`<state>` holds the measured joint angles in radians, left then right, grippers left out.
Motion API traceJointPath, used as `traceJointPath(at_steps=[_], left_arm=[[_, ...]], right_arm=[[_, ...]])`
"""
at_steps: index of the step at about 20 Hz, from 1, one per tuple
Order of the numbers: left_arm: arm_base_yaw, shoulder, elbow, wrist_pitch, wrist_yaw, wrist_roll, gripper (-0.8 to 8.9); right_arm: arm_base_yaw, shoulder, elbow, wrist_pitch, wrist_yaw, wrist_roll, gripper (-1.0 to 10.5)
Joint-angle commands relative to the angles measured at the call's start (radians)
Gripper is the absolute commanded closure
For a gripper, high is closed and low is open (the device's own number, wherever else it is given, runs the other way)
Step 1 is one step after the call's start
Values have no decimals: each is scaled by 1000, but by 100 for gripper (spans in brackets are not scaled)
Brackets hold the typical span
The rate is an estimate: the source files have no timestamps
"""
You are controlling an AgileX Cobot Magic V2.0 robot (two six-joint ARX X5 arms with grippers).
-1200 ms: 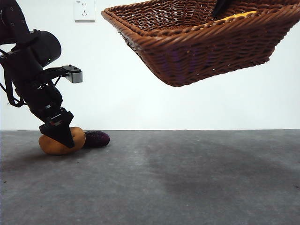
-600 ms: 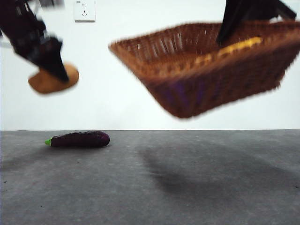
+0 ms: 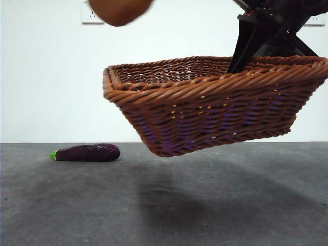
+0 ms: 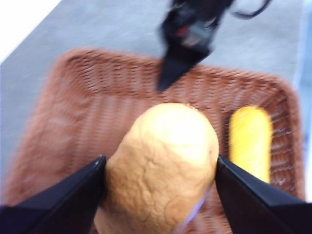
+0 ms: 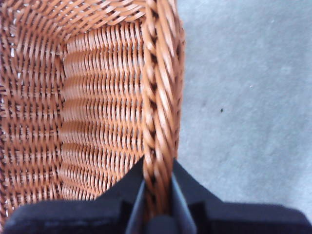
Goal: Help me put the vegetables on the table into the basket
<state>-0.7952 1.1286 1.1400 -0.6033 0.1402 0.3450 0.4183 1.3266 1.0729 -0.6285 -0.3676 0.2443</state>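
Note:
My right gripper (image 5: 157, 185) is shut on the braided rim of the brown wicker basket (image 3: 215, 107) and holds it in the air above the table (image 3: 164, 205); in the front view that gripper (image 3: 241, 54) shows black at the top right. My left gripper (image 4: 161, 170) is shut on the orange-brown tuber (image 4: 163, 165) and holds it over the basket's inside (image 4: 87, 126). In the front view the tuber (image 3: 119, 10) shows at the top edge, above the basket's left end. The yellow corn cob (image 4: 250, 141) lies inside the basket. The dark purple eggplant (image 3: 87, 152) lies on the table at the far left.
A white wall with a power socket (image 3: 91, 19) stands behind the table. The basket casts a shadow (image 3: 184, 205) on the table's middle.
My left gripper lifted the tuber off the table and carried it up and right, over the basket. The right gripper lowered the basket and levelled it.

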Motion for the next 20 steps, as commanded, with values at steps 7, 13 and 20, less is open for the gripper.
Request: traceJointPath(at_steps=[7,13,20], left_arm=[[-25,318,-5,67,29,-91,819],[-53,329,-5,42,80,-91,373],[-53,329,-5,24,103,-115,373]], right_arm=[[8,0,-6,0,-9,16,958],[8,0,-6,0,0,12,958],[8,0,-6,-2,0,9,958]])
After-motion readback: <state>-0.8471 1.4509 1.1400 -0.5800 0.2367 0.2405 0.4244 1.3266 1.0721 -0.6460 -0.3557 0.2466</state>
